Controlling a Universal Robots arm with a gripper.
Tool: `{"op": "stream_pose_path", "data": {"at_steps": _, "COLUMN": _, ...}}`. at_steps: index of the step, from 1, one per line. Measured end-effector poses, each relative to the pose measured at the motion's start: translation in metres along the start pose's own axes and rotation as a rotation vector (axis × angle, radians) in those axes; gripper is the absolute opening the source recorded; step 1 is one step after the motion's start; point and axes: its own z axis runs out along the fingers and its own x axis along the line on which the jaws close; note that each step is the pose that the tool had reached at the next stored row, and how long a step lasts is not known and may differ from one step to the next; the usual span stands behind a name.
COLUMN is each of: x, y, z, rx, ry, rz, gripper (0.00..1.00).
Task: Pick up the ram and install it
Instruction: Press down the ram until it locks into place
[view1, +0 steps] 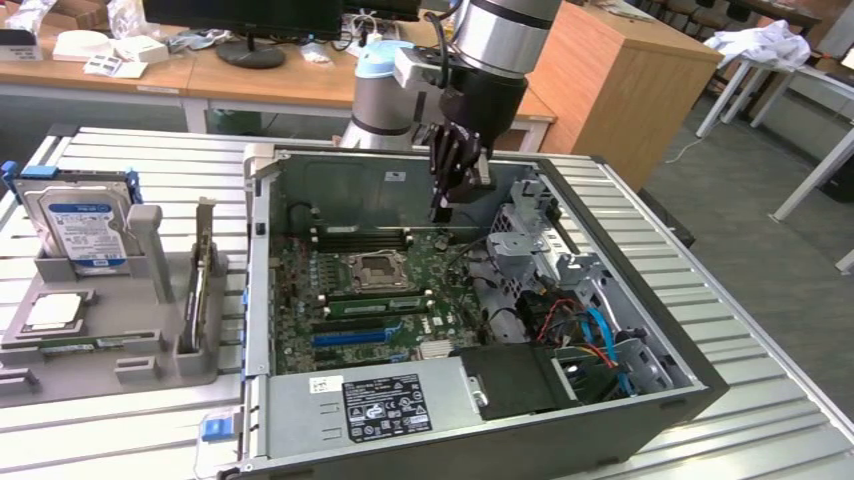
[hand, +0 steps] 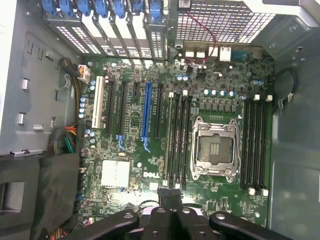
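Pincer (view1: 443, 208) clenched, nothing visible between its tips, hanging point-down over the motherboard (view1: 441, 290) inside the open case (view1: 340, 185), near the memory slots. Ram (view1: 203, 270) apparently standing on edge in the grey rack (view1: 134, 350) at the exterior view's left, well apart, likely kept upright for an easy grasp.

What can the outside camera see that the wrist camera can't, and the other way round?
Outside camera's extras: the hard drive and the ram, both standing in the grey rack beside the computer case, plus the desks behind.

Wrist camera's extras: the white slot and the row of blue clips.

Both share: the green motherboard, its square processor socket and the shut gripper hanging above the board.
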Motion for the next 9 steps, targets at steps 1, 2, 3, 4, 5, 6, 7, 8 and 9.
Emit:
{"op": "stream_pose_path", "data": {"at_steps": 1, "x": 0.0, "y": 0.0, "z": 0.0, "rx": 0.0, "ry": 0.0, "rz": 0.0, "gripper": 0.11}}
{"op": "stream_pose_path", "data": {"at_steps": 2, "x": 0.0, "y": 0.0, "z": 0.0, "rx": -0.0001, "ry": -0.0002, "rz": 0.002, "gripper": 0.11}}
{"op": "stream_pose_path", "data": {"at_steps": 3, "x": 0.0, "y": 0.0, "z": 0.0, "rx": -0.0009, "ry": -0.0014, "rz": 0.019, "gripper": 0.11}}
{"op": "stream_pose_path", "data": {"at_steps": 4, "x": 0.0, "y": 0.0, "z": 0.0, "rx": -0.0017, "ry": -0.0028, "rz": 0.037, "gripper": 0.11}}
{"op": "stream_pose_path", "data": {"at_steps": 5, "x": 0.0, "y": 0.0, "z": 0.0, "rx": -0.0025, "ry": -0.0042, "rz": 0.054, "gripper": 0.11}}
{"op": "stream_pose_path", "data": {"at_steps": 6, "x": 0.0, "y": 0.0, "z": 0.0001, "rx": -0.0032, "ry": -0.0056, "rz": 0.071, "gripper": 0.11}}
{"op": "stream_pose_path", "data": {"at_steps": 7, "x": 0.0, "y": 0.0, "z": 0.0002, "rx": -0.0039, "ry": -0.0068, "rz": 0.088, "gripper": 0.11}}
{"op": "stream_pose_path", "data": {"at_steps": 8, "x": 0.0, "y": 0.0, "z": 0.0002, "rx": -0.0047, "ry": -0.008, "rz": 0.104, "gripper": 0.11}}
{"op": "stream_pose_path", "data": {"at_steps": 9, "x": 0.0, "y": 0.0, "z": 0.0003, "rx": -0.0055, "ry": -0.0092, "rz": 0.121, "gripper": 0.11}}
